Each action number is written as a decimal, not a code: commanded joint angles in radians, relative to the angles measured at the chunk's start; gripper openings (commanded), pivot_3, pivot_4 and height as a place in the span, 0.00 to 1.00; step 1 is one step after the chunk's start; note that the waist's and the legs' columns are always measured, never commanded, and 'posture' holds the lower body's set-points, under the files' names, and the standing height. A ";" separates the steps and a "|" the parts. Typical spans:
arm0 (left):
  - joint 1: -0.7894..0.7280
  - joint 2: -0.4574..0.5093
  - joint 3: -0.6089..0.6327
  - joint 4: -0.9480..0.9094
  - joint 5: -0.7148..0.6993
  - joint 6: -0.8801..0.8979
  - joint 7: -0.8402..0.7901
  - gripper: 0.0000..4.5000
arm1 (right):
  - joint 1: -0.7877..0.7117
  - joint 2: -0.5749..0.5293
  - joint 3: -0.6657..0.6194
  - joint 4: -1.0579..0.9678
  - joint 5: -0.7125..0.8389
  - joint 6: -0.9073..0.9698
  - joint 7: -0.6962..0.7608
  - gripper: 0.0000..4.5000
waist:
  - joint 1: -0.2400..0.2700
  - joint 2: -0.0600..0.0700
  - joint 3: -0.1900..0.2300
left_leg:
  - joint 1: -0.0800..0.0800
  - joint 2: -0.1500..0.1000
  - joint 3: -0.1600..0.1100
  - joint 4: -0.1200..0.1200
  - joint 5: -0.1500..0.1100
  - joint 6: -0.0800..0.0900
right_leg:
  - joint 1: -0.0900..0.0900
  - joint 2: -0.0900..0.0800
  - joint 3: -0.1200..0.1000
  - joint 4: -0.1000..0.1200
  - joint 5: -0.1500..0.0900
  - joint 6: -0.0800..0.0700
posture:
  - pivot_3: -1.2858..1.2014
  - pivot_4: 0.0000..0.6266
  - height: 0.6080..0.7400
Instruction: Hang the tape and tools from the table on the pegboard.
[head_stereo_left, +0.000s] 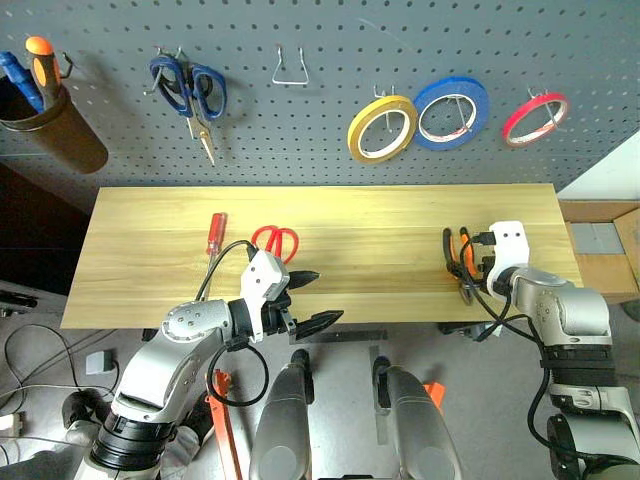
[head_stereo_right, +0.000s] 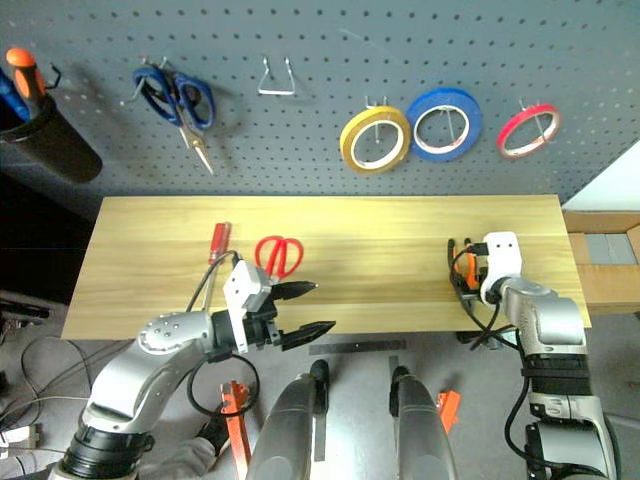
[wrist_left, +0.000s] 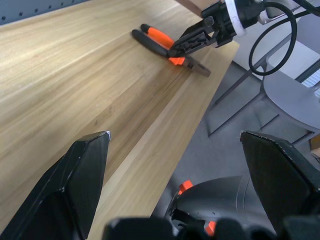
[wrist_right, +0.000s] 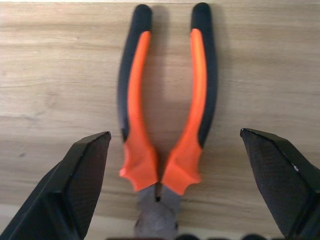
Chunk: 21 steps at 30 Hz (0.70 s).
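Desk (head_stereo_left: 380, 225): long rectangle, pale wooden planks with visible grain.
Pliers (wrist_right: 165, 115): orange-and-black moulded handles, grey steel nose, flat on the desk near its right front edge, between the spread fingers of the right hand (head_stereo_left: 468, 272), which grips nothing.
Scissors (head_stereo_left: 276, 240): red loop handles, on the desk.
Screwdriver (head_stereo_left: 215, 234): slim, red-handled, beside them.
Left hand (head_stereo_left: 310, 300): released, empty, at the desk's front edge.
Pegboard (head_stereo_left: 330, 110): dark grey, perforated; thin red tape (head_stereo_left: 535, 118) ring hangs on a wire hook.

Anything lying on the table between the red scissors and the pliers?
No. Between the red scissors and the pliers there is only bare table, as the left eye view shows.
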 joint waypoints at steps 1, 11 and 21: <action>0.011 0.003 0.004 -0.038 -0.017 0.001 0.005 0.99 | -0.014 -0.002 -0.011 -0.024 0.003 0.021 0.003 0.98 | 0.000 0.000 0.001 | 0.000 0.000 0.000 0.000 0.000 0.000 | 0.000 0.000 0.000 0.000 0.000 0.000 | 0.56 0.84 1.00; 0.007 -0.002 -0.001 -0.047 -0.021 0.009 0.019 0.99 | -0.061 0.008 0.059 0.062 -0.057 0.006 -0.012 0.98 | 0.000 -0.002 0.010 | 0.000 0.000 0.000 -0.001 -0.001 -0.001 | -0.001 0.000 0.000 -0.001 -0.001 0.000 | 0.56 0.85 1.00; 0.016 -0.004 -0.001 -0.057 -0.016 0.014 0.030 0.99 | -0.059 -0.009 0.078 0.083 -0.089 0.082 -0.001 0.98 | 0.001 -0.005 0.012 | 0.000 0.000 0.000 -0.001 -0.002 -0.003 | 0.000 -0.001 0.000 -0.002 -0.003 -0.002 | 0.56 0.85 1.00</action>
